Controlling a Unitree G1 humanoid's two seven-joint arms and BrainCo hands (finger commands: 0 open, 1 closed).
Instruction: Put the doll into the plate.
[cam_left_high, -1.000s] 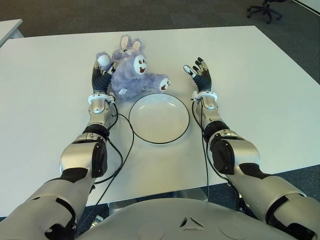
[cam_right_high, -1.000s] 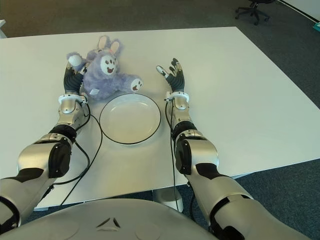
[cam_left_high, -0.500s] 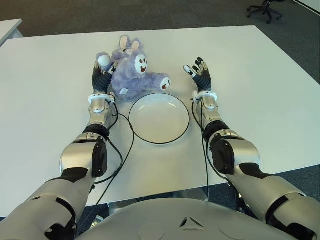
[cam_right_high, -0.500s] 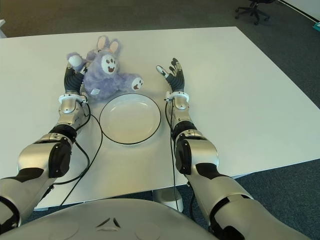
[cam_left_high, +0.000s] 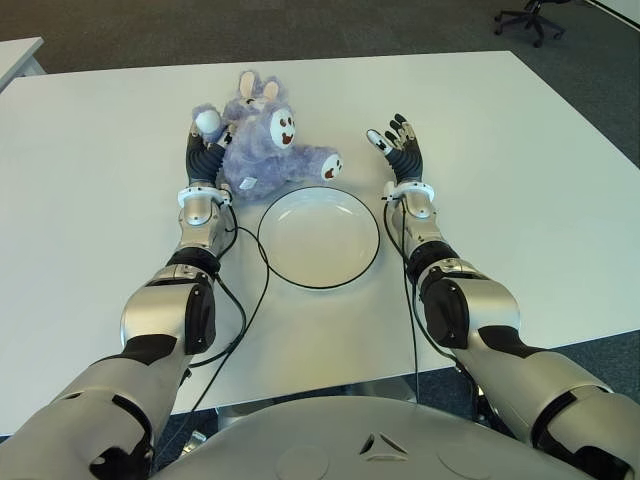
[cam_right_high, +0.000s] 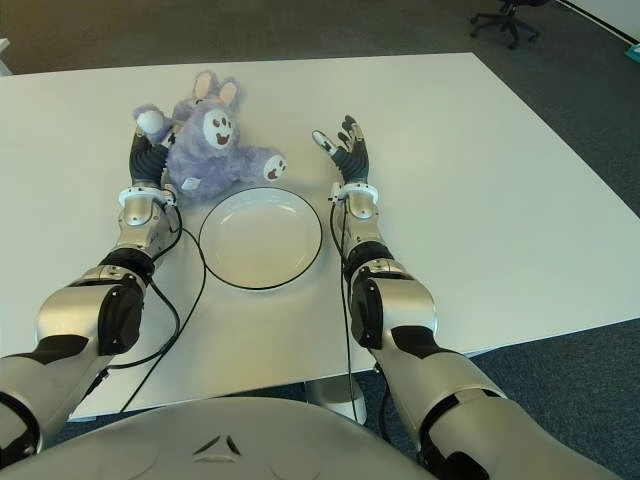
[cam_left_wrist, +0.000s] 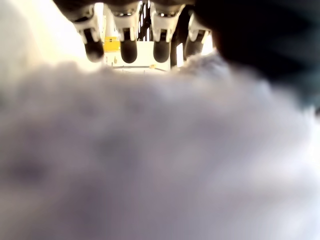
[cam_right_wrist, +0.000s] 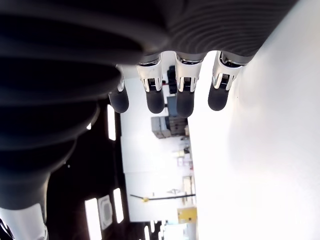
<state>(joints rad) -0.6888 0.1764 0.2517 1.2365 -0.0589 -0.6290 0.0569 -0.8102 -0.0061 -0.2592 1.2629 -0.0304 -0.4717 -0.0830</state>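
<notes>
The doll (cam_left_high: 265, 150), a purple plush bunny with a white face and paws, lies on the white table (cam_left_high: 520, 180) just behind the far left rim of the plate (cam_left_high: 318, 238). The plate is white, round, dark-edged and holds nothing. My left hand (cam_left_high: 204, 150) stands against the doll's left side with its fingers (cam_left_wrist: 129, 47) straight. Purple fur (cam_left_wrist: 150, 160) fills the left wrist view in front of the palm. One white paw of the doll sits over the fingertips. My right hand (cam_left_high: 398, 145) is held to the right of the plate, its fingers (cam_right_wrist: 155, 100) spread and holding nothing.
Black cables (cam_left_high: 245, 310) run along both forearms across the table near the plate. A second table's corner (cam_left_high: 18, 55) shows at the far left. An office chair (cam_left_high: 530, 18) stands on the dark carpet beyond the table's far right.
The doll's near foot has shifted very slightly to the right. Both hands have hardly moved.
</notes>
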